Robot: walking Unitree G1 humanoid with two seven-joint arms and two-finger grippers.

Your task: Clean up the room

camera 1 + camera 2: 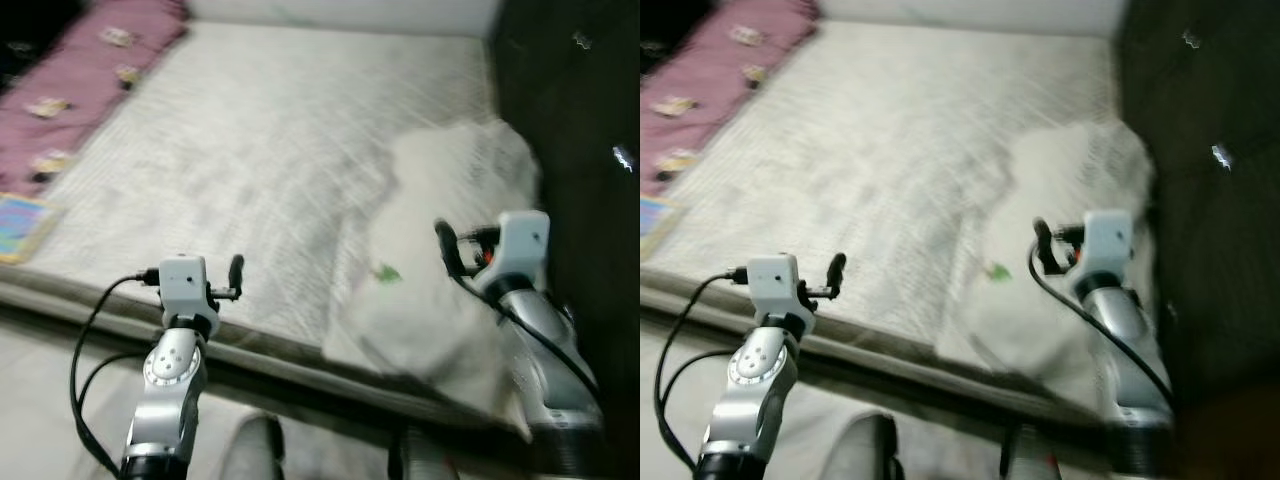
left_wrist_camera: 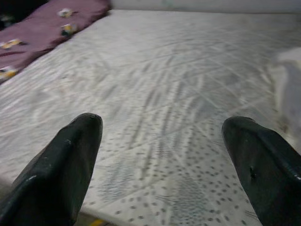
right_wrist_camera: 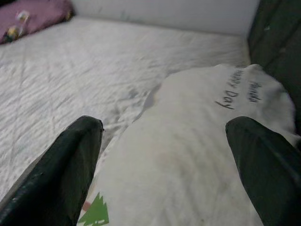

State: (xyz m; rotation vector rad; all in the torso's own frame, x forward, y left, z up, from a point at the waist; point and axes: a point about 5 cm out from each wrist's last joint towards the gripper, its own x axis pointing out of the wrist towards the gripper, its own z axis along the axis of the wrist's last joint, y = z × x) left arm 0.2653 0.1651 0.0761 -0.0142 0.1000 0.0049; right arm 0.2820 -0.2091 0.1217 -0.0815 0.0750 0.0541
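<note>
Jaws both spread, empty | white blanket (image 3: pixel 197 155) beneath right jaws | mattress (image 1: pixel 250 160)

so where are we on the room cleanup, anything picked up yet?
Nothing looks done yet. Both grippers are open and hold nothing: the right gripper hovers over the white cloth crumpled on the bed, the left gripper over bare mattress. Left to do: the cloth, plus the purple blanket and a colourful book at the bed's left edge.
</note>
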